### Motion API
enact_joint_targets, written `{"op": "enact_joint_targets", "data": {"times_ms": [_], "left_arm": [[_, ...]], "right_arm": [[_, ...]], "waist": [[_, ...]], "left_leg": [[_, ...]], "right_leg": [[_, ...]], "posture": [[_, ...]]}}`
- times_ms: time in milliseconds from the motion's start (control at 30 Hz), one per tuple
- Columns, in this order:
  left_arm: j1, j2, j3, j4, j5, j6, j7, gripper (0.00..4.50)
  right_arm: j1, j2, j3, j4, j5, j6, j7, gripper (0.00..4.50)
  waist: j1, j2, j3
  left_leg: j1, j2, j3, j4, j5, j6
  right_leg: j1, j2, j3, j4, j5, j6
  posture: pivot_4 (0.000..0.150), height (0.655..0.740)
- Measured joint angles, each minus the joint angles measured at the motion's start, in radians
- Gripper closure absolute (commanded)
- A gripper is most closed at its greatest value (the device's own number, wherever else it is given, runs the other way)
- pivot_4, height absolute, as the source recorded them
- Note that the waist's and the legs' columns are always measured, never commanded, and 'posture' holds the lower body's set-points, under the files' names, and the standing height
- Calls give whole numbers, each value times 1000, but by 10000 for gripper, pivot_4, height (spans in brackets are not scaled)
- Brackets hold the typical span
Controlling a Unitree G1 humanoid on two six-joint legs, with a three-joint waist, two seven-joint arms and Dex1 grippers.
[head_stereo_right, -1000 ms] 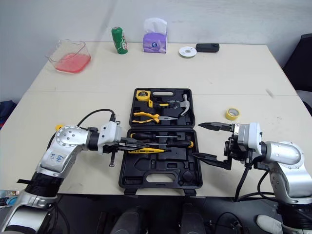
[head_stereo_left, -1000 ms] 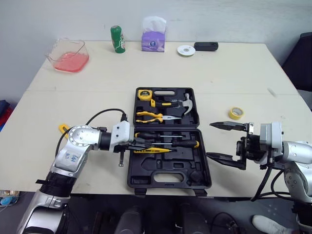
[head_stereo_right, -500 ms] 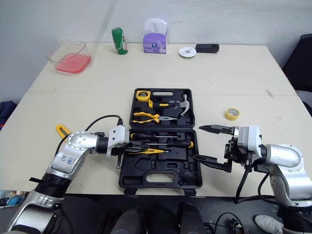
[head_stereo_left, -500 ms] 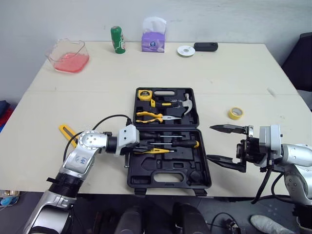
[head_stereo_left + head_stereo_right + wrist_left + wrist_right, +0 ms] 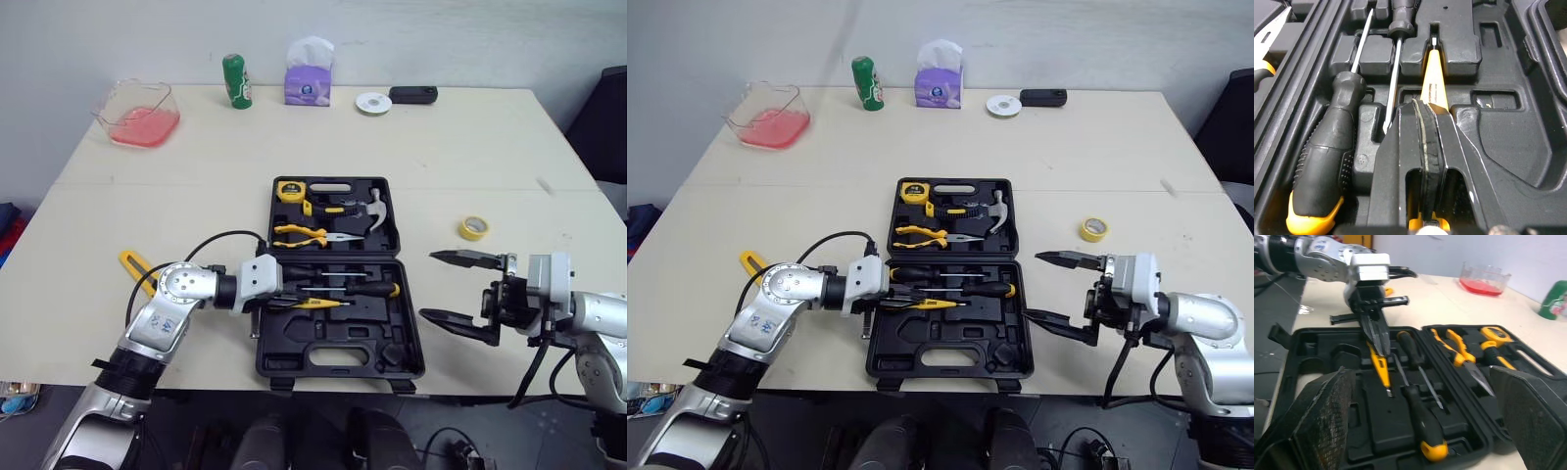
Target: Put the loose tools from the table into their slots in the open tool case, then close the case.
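Note:
The black tool case (image 5: 333,357) lies open at the table's front middle. Its far half holds a tape measure (image 5: 290,189), pliers (image 5: 309,233) and a hammer (image 5: 372,209). Two black-handled screwdrivers (image 5: 343,288) rest in the near half. My left gripper (image 5: 287,298) reaches in from the case's left side, shut empty on top of a yellow screwdriver (image 5: 1432,78) whose tip lies in a moulded slot. To the right of the case my right gripper (image 5: 427,285) hangs open and holds nothing. A yellow tool (image 5: 132,262) lies on the table behind my left arm. A yellow tape roll (image 5: 474,227) sits at the right.
Along the far edge stand a pink-filled clear container (image 5: 137,110), a green can (image 5: 235,78), a tissue box (image 5: 309,73), a white disc (image 5: 373,102) and a black device (image 5: 413,94). The case's front rim lies close to the table's near edge.
My left arm has moved down slightly, over the yellow screwdriver in the near half of the case. The right gripper has drifted slightly right and stays open.

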Motion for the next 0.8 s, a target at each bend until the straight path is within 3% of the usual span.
{"op": "enact_joint_targets", "data": {"times_ms": [33,67,133,367,400,800], "left_arm": [[14,-1,21,-9,-36,-1,-12,44716],[37,-1,73,-40,-104,0,-28,39961],[38,1,141,-79,-161,9,-20,35984],[228,126,441,-165,-250,69,71,3017],[258,143,486,-155,-250,72,85,173],[547,180,959,35,-262,66,255,173]], "right_arm": [[1,0,-11,14,-1,-2,0,0],[4,-7,-41,50,-5,-10,0,0],[5,-27,-74,91,-7,-20,5,0],[20,-59,-175,296,-42,-136,49,0],[19,-67,-193,341,-49,-156,47,0],[-125,-148,-288,911,-155,-436,-10,0]], "waist": [[0,0,0],[-1,0,1],[0,0,1],[-9,0,1],[-9,0,1],[-28,1,1]], "left_leg": [[-1,0,0,0,0,0],[-1,0,0,0,0,0],[-1,-1,0,0,0,0],[0,-1,1,-1,0,0],[0,-1,1,-1,0,1],[0,-1,1,-3,-2,0]], "right_leg": [[-1,-3,0,0,0,0],[-1,-6,-2,0,0,0],[-1,-7,-3,0,0,0],[0,-7,-4,0,0,0],[0,-7,-4,0,0,0],[-1,-9,-3,-5,0,-1]], "posture": [[1500,7400],[1500,7400],[1500,7400],[1500,7400],[1500,7400],[1500,7400]]}}
